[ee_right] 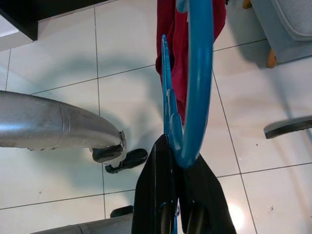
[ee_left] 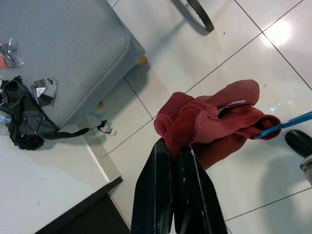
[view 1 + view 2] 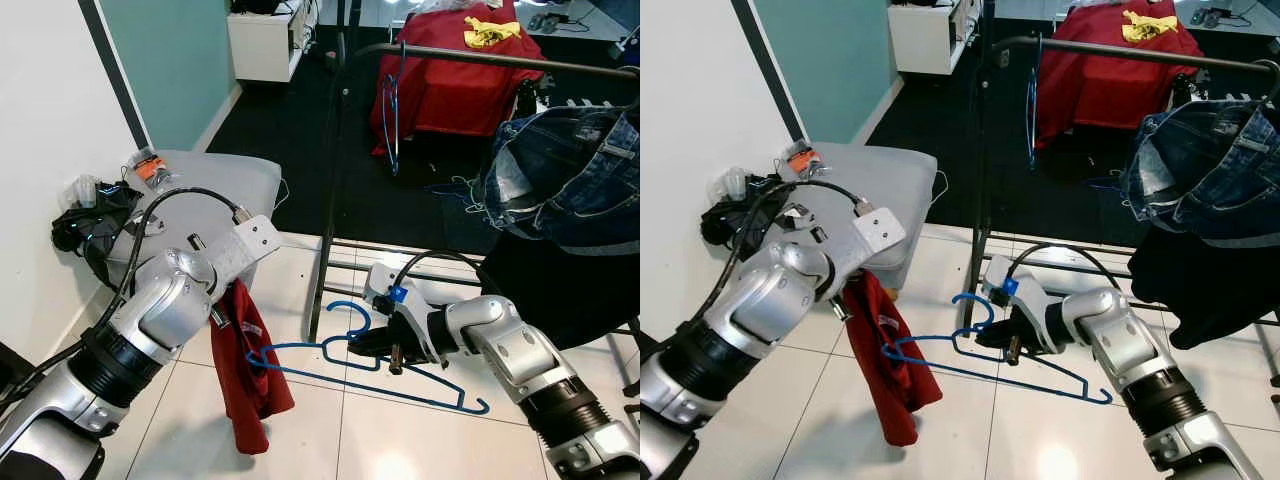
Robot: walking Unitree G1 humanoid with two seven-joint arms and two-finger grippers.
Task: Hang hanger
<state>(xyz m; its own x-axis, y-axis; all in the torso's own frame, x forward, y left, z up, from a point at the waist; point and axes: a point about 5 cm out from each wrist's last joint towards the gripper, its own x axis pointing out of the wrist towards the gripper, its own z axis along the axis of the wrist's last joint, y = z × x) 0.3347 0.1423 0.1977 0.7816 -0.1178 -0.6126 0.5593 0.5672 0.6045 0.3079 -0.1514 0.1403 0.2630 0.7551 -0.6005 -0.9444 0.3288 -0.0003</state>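
The right gripper (image 3: pixel 385 343) pinches the blue hanger (image 3: pixel 370 372) at the base of its hook. The hanger is held upright above the tiled floor (image 3: pixel 330 430), its hook pointing up. Its far end is tucked into the red garment (image 3: pixel 245 365), which the left gripper (image 2: pixel 176 161) clamps.

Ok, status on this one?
Right claw shut on blue hanger. Left claw shut on red garment. Rail above, jeans hanging there.
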